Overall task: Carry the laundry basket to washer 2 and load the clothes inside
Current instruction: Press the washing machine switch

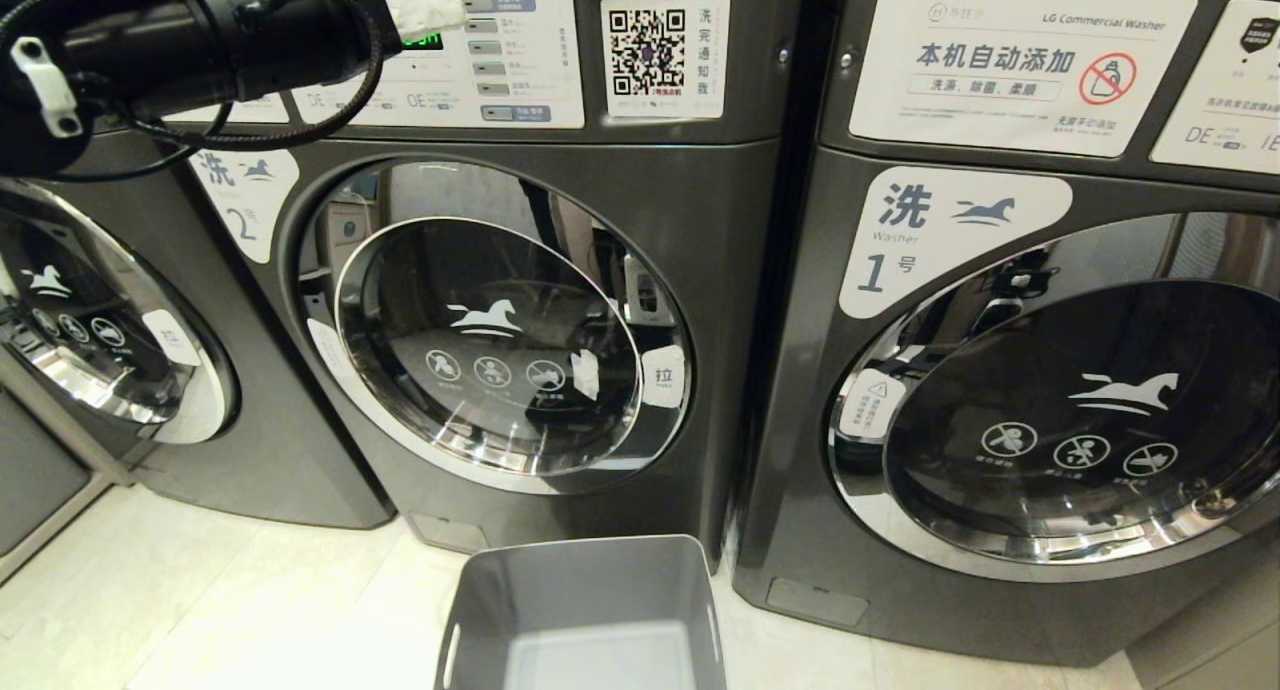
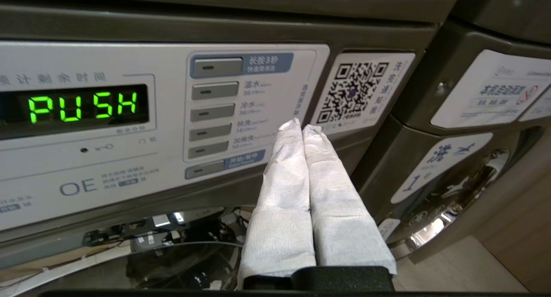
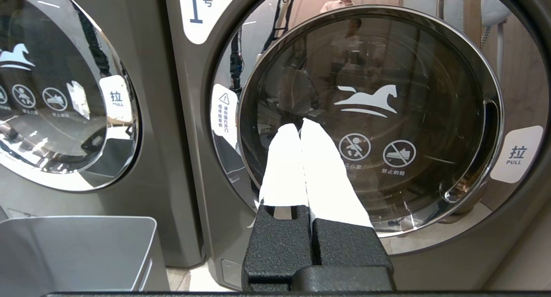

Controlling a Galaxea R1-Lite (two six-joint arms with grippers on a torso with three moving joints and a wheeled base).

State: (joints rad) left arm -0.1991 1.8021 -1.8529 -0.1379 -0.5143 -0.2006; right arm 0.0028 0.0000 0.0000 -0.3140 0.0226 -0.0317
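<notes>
Laundry basket [image 1: 585, 610] sat nearest you, one grey tub on the pale floor [image 1: 200, 600] just in front of washer 2 [image 1: 500, 320], and what you could see of its inside held no clothes. It lay well below and apart from both sets of fingers.

Your right gripper [image 3: 301, 127] hung low with its white-wrapped fingers pressed together on nothing, pointing at the round glass door [image 3: 370, 120] of washer 1 [image 1: 1000, 370]; the basket's corner [image 3: 77, 245] showed off to its side, not touching.

Your left gripper [image 2: 302, 127] was raised to washer 2's control panel [image 2: 172, 116], fingers likewise closed together and empty, tips near the panel's edge just beside the column of buttons [image 2: 215, 112]. You could count six buttons there, one green display [image 2: 82, 107] reading "PUSH", and one QR sticker [image 2: 355, 90] past the fingertips.

Washer 2's door [image 1: 490, 340] was shut; whether fabric lay behind the glass you could not tell. Three washers stood in the row: washer 2 in the middle, washer 1 on your right, and a third machine [image 1: 100, 320] on your left.
</notes>
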